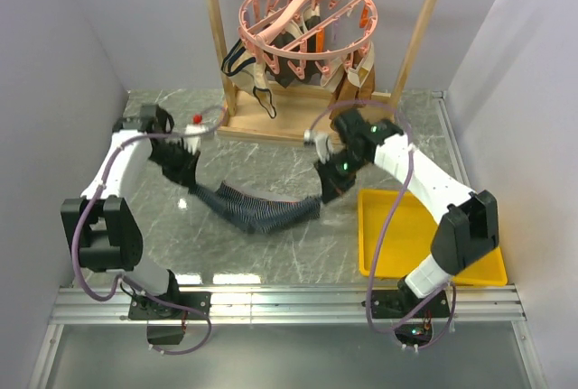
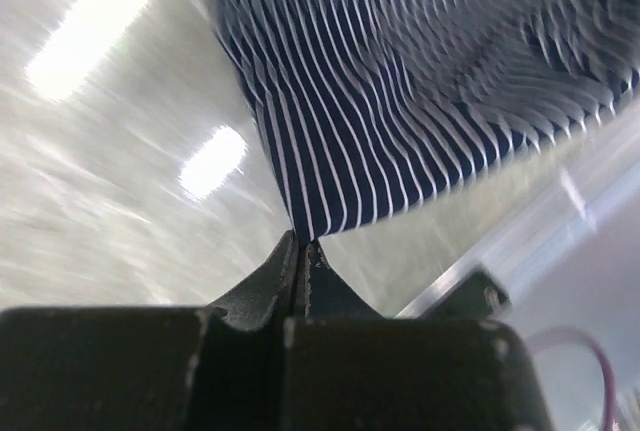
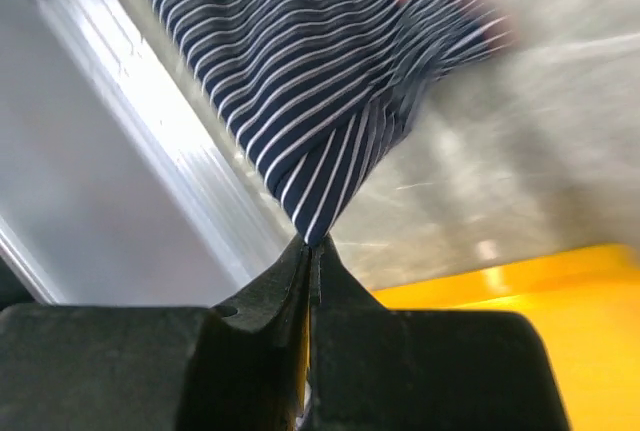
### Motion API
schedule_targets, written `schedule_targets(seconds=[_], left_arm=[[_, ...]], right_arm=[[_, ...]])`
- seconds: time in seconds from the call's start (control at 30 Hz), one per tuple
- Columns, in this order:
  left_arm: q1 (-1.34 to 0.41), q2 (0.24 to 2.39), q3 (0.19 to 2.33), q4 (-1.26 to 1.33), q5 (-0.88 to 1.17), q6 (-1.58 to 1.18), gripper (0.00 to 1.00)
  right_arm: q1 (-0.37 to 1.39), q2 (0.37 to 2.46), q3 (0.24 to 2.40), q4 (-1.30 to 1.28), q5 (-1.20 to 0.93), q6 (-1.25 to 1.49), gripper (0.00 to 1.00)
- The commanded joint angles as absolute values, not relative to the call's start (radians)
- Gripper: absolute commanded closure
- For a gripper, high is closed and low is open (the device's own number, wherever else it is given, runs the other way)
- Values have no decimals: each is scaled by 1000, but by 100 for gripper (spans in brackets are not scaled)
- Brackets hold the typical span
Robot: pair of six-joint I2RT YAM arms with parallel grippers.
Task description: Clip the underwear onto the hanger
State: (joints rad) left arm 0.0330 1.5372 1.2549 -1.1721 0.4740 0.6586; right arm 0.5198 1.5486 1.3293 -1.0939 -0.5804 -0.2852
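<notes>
The underwear (image 1: 257, 211), navy with thin light stripes, hangs slack between my two grippers just above the marble table. My left gripper (image 1: 192, 183) is shut on its left corner; in the left wrist view the striped cloth (image 2: 400, 101) runs up from the pinched tips (image 2: 301, 243). My right gripper (image 1: 322, 196) is shut on the right corner, and the right wrist view has the cloth (image 3: 300, 81) rising from its closed tips (image 3: 312, 243). The pink round hanger (image 1: 307, 19) hangs from the wooden rack at the back, with pegs dangling and garments clipped on.
The wooden rack frame (image 1: 262, 123) stands at the back centre of the marble table (image 1: 271, 254). A yellow tray (image 1: 388, 236) lies at the right, partly under my right arm. A small red-and-white object (image 1: 195, 119) sits on my left wrist.
</notes>
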Motion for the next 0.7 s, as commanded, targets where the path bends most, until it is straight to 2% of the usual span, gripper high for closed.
schedule_targets(seconds=[0.0, 0.1, 0.23, 0.47, 0.67], left_arm=[[35, 1597, 1482, -1089, 581, 548, 100], [34, 1655, 1657, -1037, 644, 445, 100], [41, 1649, 1755, -951, 673, 374, 100], [40, 1565, 1536, -934, 649, 469, 100], [40, 1581, 1238, -959, 531, 564, 99]], right_arm=[[451, 1606, 1579, -1092, -552, -275, 100], [376, 1695, 1818, -1146, -577, -259, 100], [325, 1714, 1944, -1148, -600, -267, 100], [344, 1606, 1695, -1077, -617, -273, 100], [437, 1650, 1332, -1029, -574, -281, 100]])
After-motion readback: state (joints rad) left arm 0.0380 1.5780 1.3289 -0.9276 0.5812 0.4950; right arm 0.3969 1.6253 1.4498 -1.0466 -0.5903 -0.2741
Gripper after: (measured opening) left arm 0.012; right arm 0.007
